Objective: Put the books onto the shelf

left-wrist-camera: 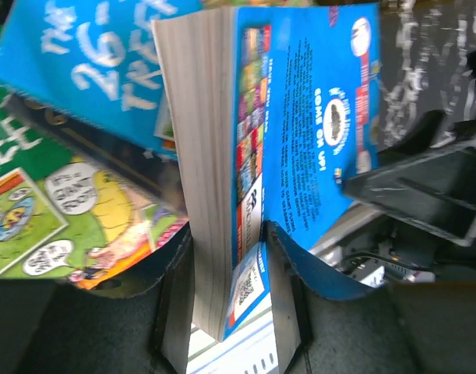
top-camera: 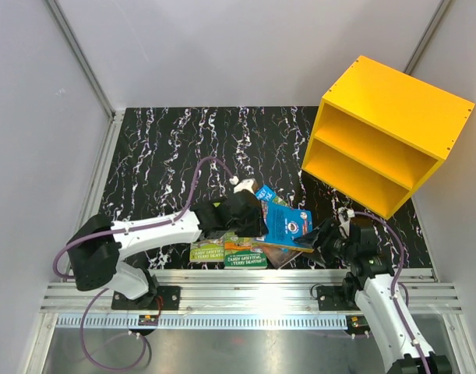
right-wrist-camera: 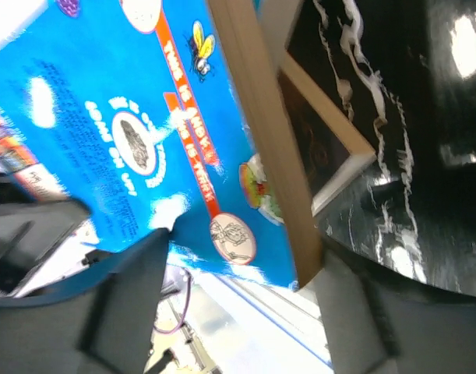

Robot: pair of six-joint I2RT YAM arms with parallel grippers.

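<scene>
Because this blue book [left-wrist-camera: 308,117] is a light, bendy, glossy paperback, my left gripper [left-wrist-camera: 228,234] pinches its whole page block on edge over the other books [top-camera: 230,253], while my right gripper [right-wrist-camera: 238,253] straddles its corner, grip unclear.

Bare marbled table [top-camera: 167,148] far and left of book pile [top-camera: 238,253]; shelf [top-camera: 393,101] openings unblocked. Near edge crowded: left arm [top-camera: 156,230], right arm [top-camera: 378,292] flanking tilted blue book [top-camera: 288,222].

The top camera sits above and behind my arm bases, looking down over the whole table [top-camera: 167,156] and shelf [top-camera: 386,132]. Both wrist cameras press close to the blue book [left-wrist-camera: 315,132] from opposite sides, sharing its back cover.
</scene>
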